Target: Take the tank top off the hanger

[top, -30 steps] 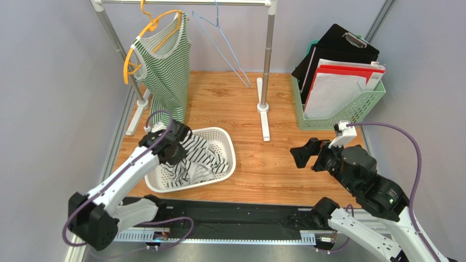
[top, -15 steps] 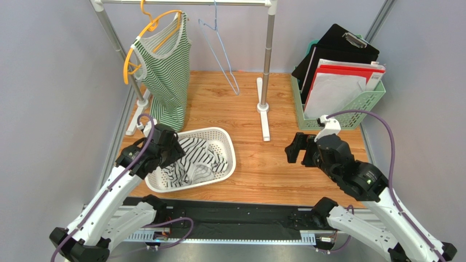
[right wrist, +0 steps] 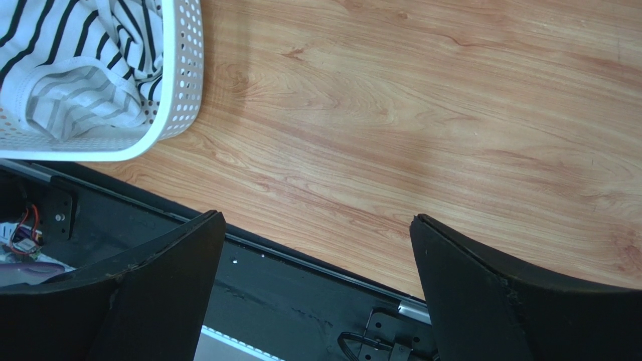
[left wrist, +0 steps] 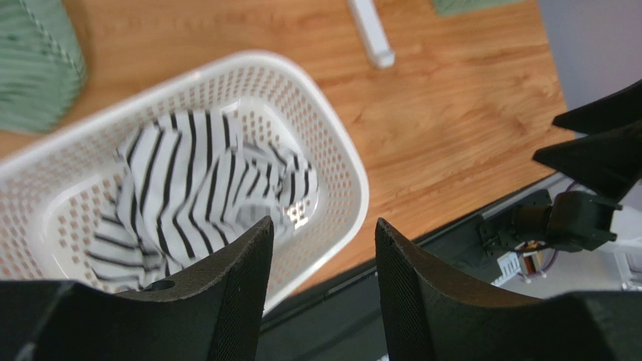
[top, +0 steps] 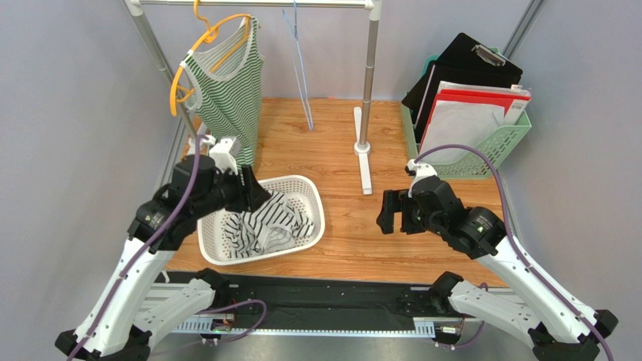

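The green-and-white striped tank top (top: 230, 94) hangs on the orange hanger (top: 178, 81) from the rail at the back left. Its hem shows at the top left of the left wrist view (left wrist: 34, 71). My left gripper (top: 256, 199) is open and empty, raised over the white basket's left side, just below and in front of the top's hem; in its own view (left wrist: 320, 229) the jaws stand apart with nothing between them. My right gripper (top: 386, 213) is open wide and empty above the bare wood right of the basket, and shows the same in its own view (right wrist: 316, 226).
The white basket (top: 315, 226) holds a black-and-white striped garment (top: 271, 218). An empty blue wire hanger (top: 301, 71) hangs mid-rail. The rack's right post and foot (top: 365, 162) stand mid-table. A green file holder (top: 467, 154) with folders sits at the back right.
My left gripper has risen and swung back and slightly right over the basket towards the tank top. My right gripper has moved left and lower. The blue hanger has swung left.
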Controlling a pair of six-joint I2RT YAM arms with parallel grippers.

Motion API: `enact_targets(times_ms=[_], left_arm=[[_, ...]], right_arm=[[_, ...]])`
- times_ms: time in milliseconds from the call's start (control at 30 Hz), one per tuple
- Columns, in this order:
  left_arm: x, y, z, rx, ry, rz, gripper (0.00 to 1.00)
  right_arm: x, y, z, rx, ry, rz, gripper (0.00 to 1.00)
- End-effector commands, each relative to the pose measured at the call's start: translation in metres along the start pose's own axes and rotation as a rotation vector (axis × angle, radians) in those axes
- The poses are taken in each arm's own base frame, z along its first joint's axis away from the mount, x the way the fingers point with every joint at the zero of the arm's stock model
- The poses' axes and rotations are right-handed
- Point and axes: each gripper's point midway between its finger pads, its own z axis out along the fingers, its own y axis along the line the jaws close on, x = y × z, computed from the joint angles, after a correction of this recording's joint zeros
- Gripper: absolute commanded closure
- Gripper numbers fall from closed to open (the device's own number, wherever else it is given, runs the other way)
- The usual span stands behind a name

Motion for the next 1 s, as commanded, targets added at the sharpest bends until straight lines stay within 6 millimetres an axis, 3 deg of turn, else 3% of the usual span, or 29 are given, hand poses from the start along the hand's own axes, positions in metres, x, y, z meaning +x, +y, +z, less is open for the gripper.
enact_targets(times_ms=[0,67,167,200,267,300,367,400,567,633,667,700,733,767,800,867,900,967], left_arm=[[-0.076,-0.032,-0.028,0.06,-0.13,0.268,0.43],[-0.11,-0.046,-0.048,0.073,-0.214,0.348,0.43],[-0.145,-0.037,-0.049,-0.032,-0.27,0.41,0.42],[-0.17,-0.033,-0.057,-0.101,-0.339,0.421,0.41],[-0.196,-0.026,-0.069,-0.187,-0.433,0.436,0.4],[-0.22,-0.021,-0.082,-0.258,-0.547,0.433,0.34],[-0.241,-0.016,-0.096,-0.306,-0.65,0.431,0.33],[-0.257,-0.017,-0.112,-0.334,-0.738,0.447,0.32],[-0.301,-0.014,-0.153,-0.467,-0.909,0.532,0.26],[-0.312,0.0,-0.141,-0.524,-0.851,0.563,0.24],[-0.319,-0.009,-0.149,-0.483,-0.866,0.586,0.25],[-0.322,0.007,-0.134,-0.513,-0.806,0.588,0.25],[-0.325,0.01,-0.131,-0.508,-0.795,0.585,0.24],[-0.327,0.005,-0.131,-0.457,-0.786,0.601,0.24],[-0.332,0.021,-0.123,-0.477,-0.755,0.583,0.24],[-0.335,0.022,-0.116,-0.406,-0.745,0.535,0.25],[-0.337,0.036,-0.108,-0.405,-0.727,0.504,0.24],[-0.333,0.04,-0.086,-0.335,-0.662,0.478,0.24]], right_arm=[[-0.017,0.015,-0.019,-0.09,-0.064,-0.03,0.0],[-0.02,0.016,-0.024,-0.102,-0.077,-0.034,0.0],[-0.02,0.018,-0.028,-0.115,-0.082,-0.035,0.0],[-0.021,0.017,-0.03,-0.118,-0.086,-0.036,0.0],[-0.019,0.018,-0.032,-0.126,-0.083,-0.037,0.0],[-0.02,0.019,-0.034,-0.133,-0.09,-0.037,0.0],[-0.019,0.019,-0.036,-0.142,-0.089,-0.039,0.0],[-0.019,0.019,-0.038,-0.143,-0.095,-0.04,0.0],[-0.02,0.019,-0.043,-0.152,-0.106,-0.046,0.0],[-0.02,0.018,-0.044,-0.154,-0.107,-0.05,0.0],[-0.021,0.019,-0.045,-0.154,-0.111,-0.052,0.0],[-0.022,0.018,-0.046,-0.155,-0.115,-0.052,0.0],[-0.022,0.019,-0.046,-0.159,-0.117,-0.052,0.0],[-0.023,0.019,-0.047,-0.161,-0.117,-0.054,0.0],[-0.023,0.02,-0.048,-0.162,-0.12,-0.052,0.0],[-0.025,0.022,-0.049,-0.173,-0.125,-0.053,0.0],[-0.026,0.024,-0.05,-0.182,-0.129,-0.053,0.0],[-0.027,0.027,-0.052,-0.199,-0.127,-0.052,0.0]])
